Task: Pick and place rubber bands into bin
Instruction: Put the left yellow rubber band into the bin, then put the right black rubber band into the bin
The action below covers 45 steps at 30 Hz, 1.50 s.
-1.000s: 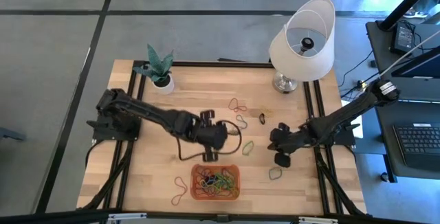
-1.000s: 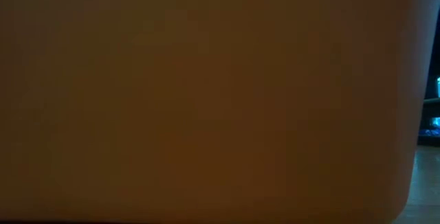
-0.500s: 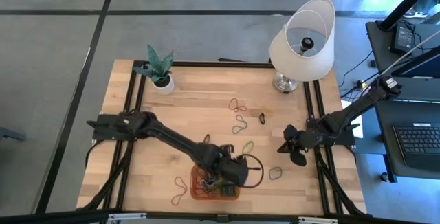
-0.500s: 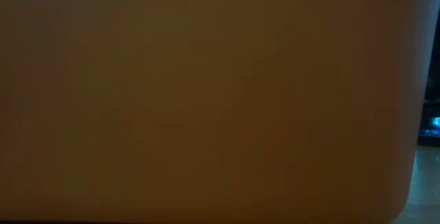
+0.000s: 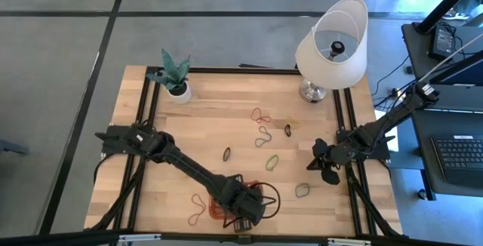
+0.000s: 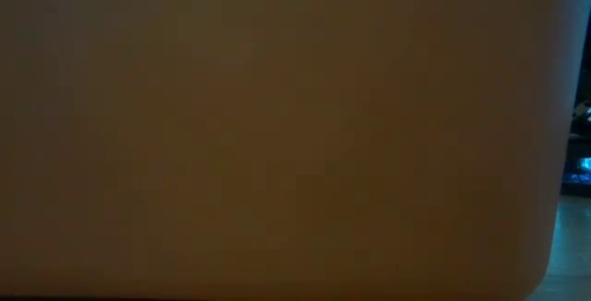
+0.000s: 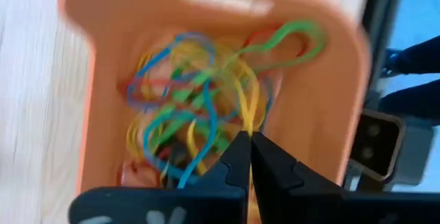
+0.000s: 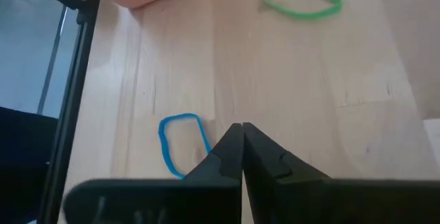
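Over the bin (image 7: 213,80), at the middle of the table's near edge, the left gripper (image 5: 243,214) hangs with its fingers pressed together; whether a band is pinched between them cannot be told. A second ago this gripper was above the table's centre; it has since swung toward the near edge and now sits directly above the pile of rubber bands (image 7: 199,107) in the bin, so a drop-off is probably at hand. The left arm stretches diagonally from its base at the left edge. The right gripper (image 5: 323,167), also closed and empty, has drawn back slightly toward the right edge, just beside a loose band (image 8: 180,141) on the table (image 5: 226,118). Several bands remain scattered mid-table.
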Tool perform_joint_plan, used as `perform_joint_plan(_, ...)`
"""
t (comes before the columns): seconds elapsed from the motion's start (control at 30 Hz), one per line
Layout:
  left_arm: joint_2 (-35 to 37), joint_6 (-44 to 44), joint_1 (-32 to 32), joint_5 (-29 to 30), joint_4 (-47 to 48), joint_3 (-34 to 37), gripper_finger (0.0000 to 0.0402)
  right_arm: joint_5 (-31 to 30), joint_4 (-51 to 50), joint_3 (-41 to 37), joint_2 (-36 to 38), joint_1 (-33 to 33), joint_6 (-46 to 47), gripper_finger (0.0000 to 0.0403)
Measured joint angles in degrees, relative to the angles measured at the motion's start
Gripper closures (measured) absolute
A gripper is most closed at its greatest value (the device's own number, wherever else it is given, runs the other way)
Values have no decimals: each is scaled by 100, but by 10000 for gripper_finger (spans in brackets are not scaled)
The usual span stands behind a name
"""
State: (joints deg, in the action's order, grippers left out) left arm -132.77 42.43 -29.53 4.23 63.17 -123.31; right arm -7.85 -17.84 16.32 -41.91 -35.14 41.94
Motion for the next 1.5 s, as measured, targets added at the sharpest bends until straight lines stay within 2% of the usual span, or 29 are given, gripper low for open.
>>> perform_joint_plan(0.1, 0, 266, -38, -49, 244, 4, 397, -1, 10, -2, -1, 0, -29, 396)
perform_joint_plan(0.3, 0, 148, 15, 188, -197, 2, 383, -1, -1, 0, -4, 0, -39, 396)
perform_joint_plan(0.67, -40, 134, 233, 199, -118, 4, 295, -3, 1, 0, -2, 0, -16, 396)
perform_joint_plan(0.77, -2, 197, 258, 281, -113, 4, 285, -5, 30, 0, -2, 0, 3, 396)
perform_joint_plan(0.97, 193, 207, 299, 736, 48, 2, 309, -364, 472, 0, -7, 2, 114, 396)
perform_joint_plan(1.07, 287, -230, 246, 1084, 178, 2, 344, -763, 676, 2, -17, 2, 102, 396)
perform_joint_plan(1.17, 328, -720, 104, 1678, 459, 2, 389, -1093, 806, 2, -35, 13, -114, 395)
perform_joint_plan(1.23, 335, -864, 20, 1969, 786, 2, 396, -1256, 957, 2, -63, 18, -212, 395)
perform_joint_plan(1.4, 339, -917, -104, 2129, 1679, 20, 400, -1673, 1585, 2, -85, 184, -739, 395)
perform_joint_plan(1.5, 512, -1023, -160, 2263, 1697, 404, 400, -2100, 2037, 11, -85, 366, -1193, 395)
